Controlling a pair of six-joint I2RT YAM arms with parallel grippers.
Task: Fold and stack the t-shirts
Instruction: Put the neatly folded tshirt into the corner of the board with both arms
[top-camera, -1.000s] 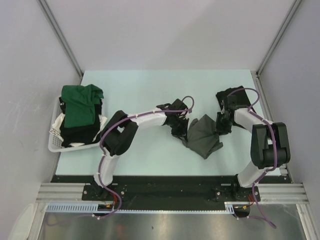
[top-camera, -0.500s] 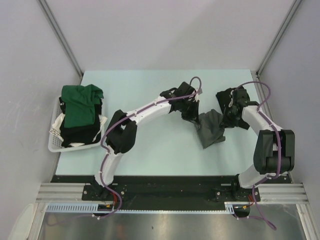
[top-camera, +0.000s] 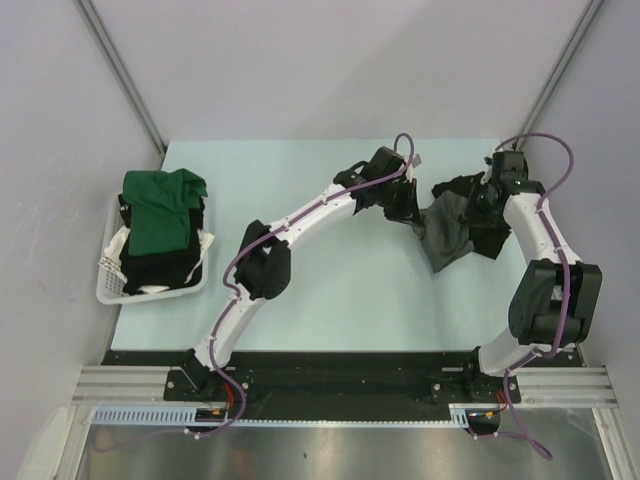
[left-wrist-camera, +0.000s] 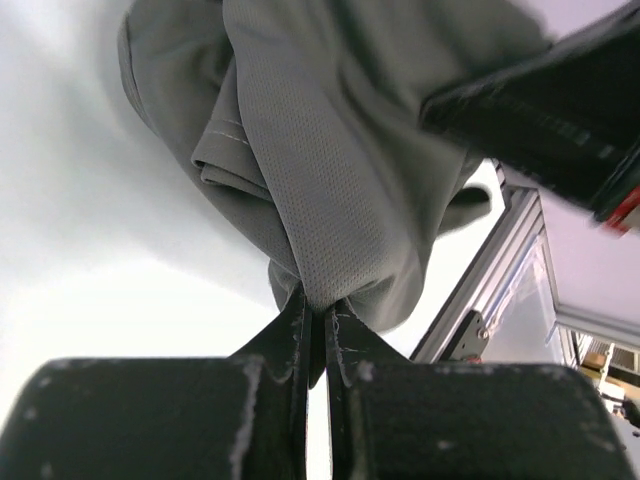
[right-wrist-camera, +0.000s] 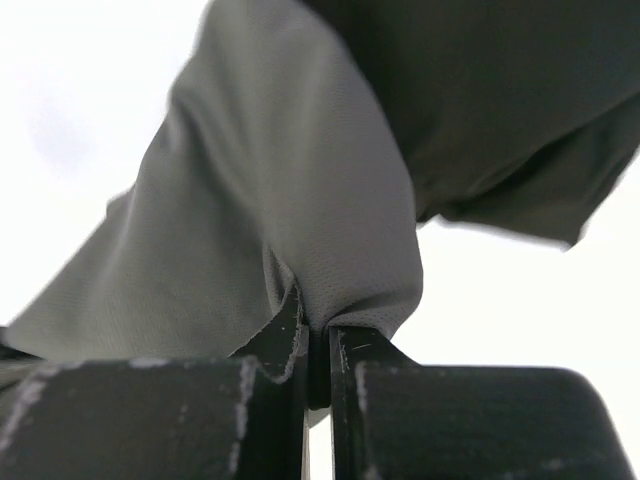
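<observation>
Top external view shows the soft dark charcoal grey short-sleeved cloth t-shirt (top-camera: 446, 232) slung in a bunch between the two arms, over the far right of the pale green table (top-camera: 330, 290). The left gripper (left-wrist-camera: 318, 312) is pinched narrow on a fold of its fine mesh-like knit, and the right gripper (right-wrist-camera: 318, 338) is clamped the same way on another fold. The fabric looks light, thin and limp, so it will likely sag and twist rather than hold a shape. A hem, shoulder seam or corner would probably give a surer hold than these mid-panel folds. The dark green cloth t-shirt (top-camera: 160, 205) lies in the white slatted plastic basket (top-camera: 108, 285) at the left.
</observation>
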